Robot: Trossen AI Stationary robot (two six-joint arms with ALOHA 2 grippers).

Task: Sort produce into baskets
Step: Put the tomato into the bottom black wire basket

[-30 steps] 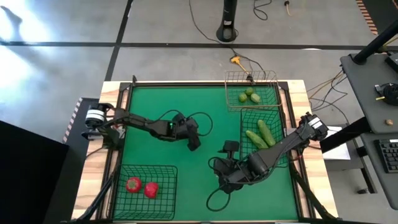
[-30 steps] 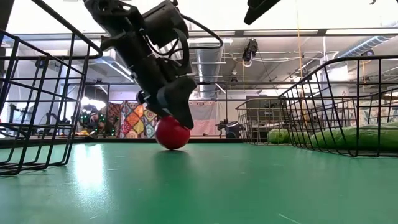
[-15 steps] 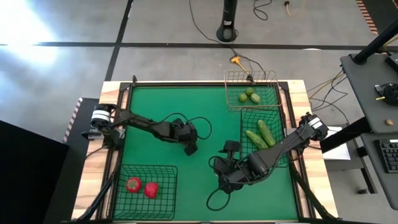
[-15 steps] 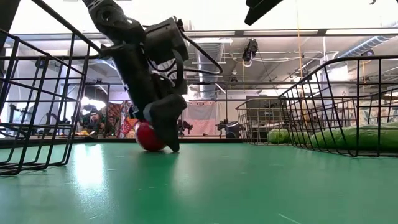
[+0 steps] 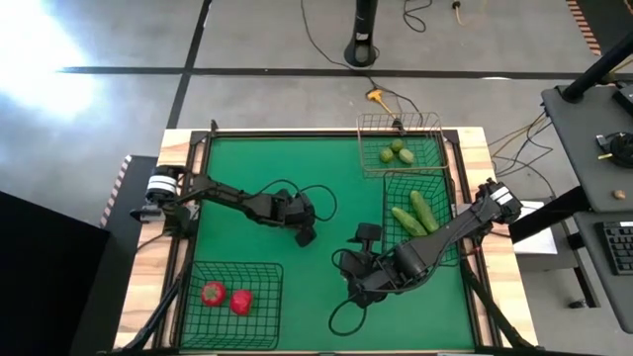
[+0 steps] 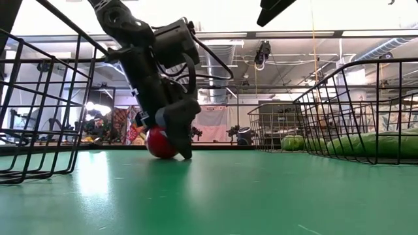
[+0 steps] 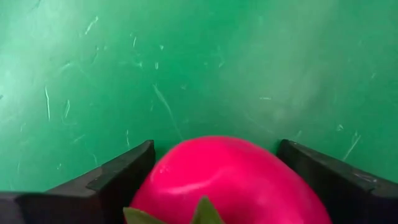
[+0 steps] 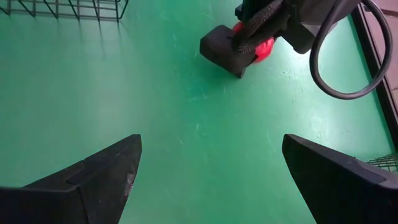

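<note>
A glossy red produce piece (image 7: 230, 180) sits on the green table mat near the middle, also seen in the low view (image 6: 157, 143). My left gripper (image 5: 305, 235) reaches steeply down over it, open, with one finger on each side. My right gripper (image 5: 348, 269) hangs open above the mat to the right and nearer, holding nothing. Two red pieces (image 5: 226, 297) lie in the near-left black basket (image 5: 267, 297). Small light-green ones (image 5: 396, 153) lie in the tan basket (image 5: 362, 148). Long green ones (image 5: 415, 213) lie in the right black basket (image 5: 386, 193). My left gripper straddles the red piece from above, slanting down from the table's left. In the wrist view its two sides (image 7: 155, 174) reach the inner faces of both fingers (image 7: 118, 180). Whether they press it, I cannot tell. The piece rests on the mat.
Bare green mat lies between the red piece and the near-left basket. The right arm (image 5: 445, 232) crosses from the right edge over the mat's near right part. Cables loop beside both wrists.
My left gripper has sunk toward the mat and tipped steeper, coming down around the red piece. The red piece has shifted a little toward the table's left and stays on the mat.
</note>
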